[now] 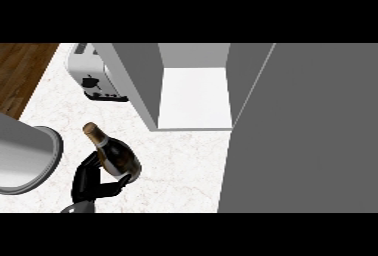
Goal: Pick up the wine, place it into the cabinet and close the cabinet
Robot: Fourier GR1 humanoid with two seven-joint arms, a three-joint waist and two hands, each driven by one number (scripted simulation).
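Observation:
The wine bottle (118,155) is dark with a gold-foil neck and leans up and to the left over the white marbled counter (181,170). My left hand (88,182) is shut on its lower end, with fingers on the left side and the thumb curled under the base. The grey cabinet (193,97) stands open behind and to the right of the bottle, showing a bare white shelf. Its open door (310,130) is a large grey panel filling the right side. My right hand does not show.
A white toaster (92,72) sits at the back left, against the cabinet's left wall. A big grey round object (26,155) is cut off by the left edge, close to the bottle. A brown wooden surface (22,70) lies beyond the counter's left edge.

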